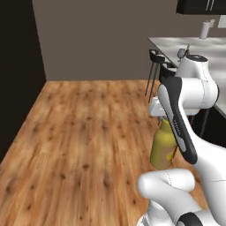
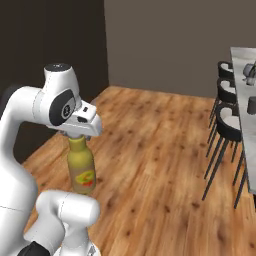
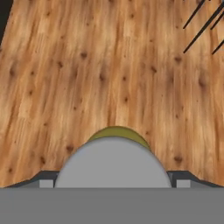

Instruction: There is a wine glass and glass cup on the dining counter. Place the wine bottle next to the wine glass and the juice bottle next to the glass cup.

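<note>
My gripper is shut on the grey cap of the juice bottle, a plump yellow bottle with a red-orange label. The bottle hangs upright above the wooden floor, close in front of my base. It also hangs below the hand in the left base view, juice bottle under gripper. In the hand view its cap and yellow shoulder, juice bottle, sit between my fingertips. Far to the right runs the dining counter, with the wine glass and the dark glass cup on it. The wine bottle is out of view.
Dark stools line the near side of the dining counter, with thin legs reaching to the floor. Open wooden floor spreads to the left and ahead. A dark wall bounds the left side.
</note>
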Available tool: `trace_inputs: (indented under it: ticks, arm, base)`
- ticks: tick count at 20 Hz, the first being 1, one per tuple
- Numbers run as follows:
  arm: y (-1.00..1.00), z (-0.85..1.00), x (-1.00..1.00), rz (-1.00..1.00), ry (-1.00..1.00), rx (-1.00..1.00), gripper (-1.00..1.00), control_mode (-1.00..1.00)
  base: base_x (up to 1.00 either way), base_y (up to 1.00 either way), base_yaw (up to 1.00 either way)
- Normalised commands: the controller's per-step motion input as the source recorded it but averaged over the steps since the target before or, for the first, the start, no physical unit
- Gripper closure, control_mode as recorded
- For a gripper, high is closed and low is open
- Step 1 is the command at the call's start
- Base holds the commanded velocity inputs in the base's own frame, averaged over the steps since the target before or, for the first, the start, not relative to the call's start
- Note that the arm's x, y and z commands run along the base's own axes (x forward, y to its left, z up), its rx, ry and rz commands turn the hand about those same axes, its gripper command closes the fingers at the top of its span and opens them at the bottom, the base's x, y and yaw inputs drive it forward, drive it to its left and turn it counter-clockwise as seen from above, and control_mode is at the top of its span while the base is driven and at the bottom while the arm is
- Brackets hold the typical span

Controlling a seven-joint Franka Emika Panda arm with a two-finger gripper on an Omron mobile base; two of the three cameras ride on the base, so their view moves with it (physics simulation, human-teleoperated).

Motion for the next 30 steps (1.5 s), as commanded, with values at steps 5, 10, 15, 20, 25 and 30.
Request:
trace_inputs:
  ticks: [5,10,15,20,25,30]
  arm:
    - [0.0,0.0,0.0,0.0,0.0,0.0,1.0,1.0]
    - [0.0,0.0,0.0,0.0,0.0,0.0,1.0,1.0]
    - [0.0,0.0,0.0,0.0,0.0,0.0,1.0,1.0]
    - [0.0,0.0,0.0,0.0,0.0,0.0,1.0,1.0]
    - [0.0,0.0,0.0,0.0,0.0,0.0,1.0,1.0]
    - [0.0,0.0,0.0,0.0,0.0,0.0,1.0,1.0]
  base:
    - [0.58,0.19,-0.47]
    - [0.67,0.3,-0.36]
    - [0.73,0.36,-0.31]
    - [0.73,0.37,-0.33]
    - [0.72,0.42,-0.31]
    - [0.68,0.42,-0.36]
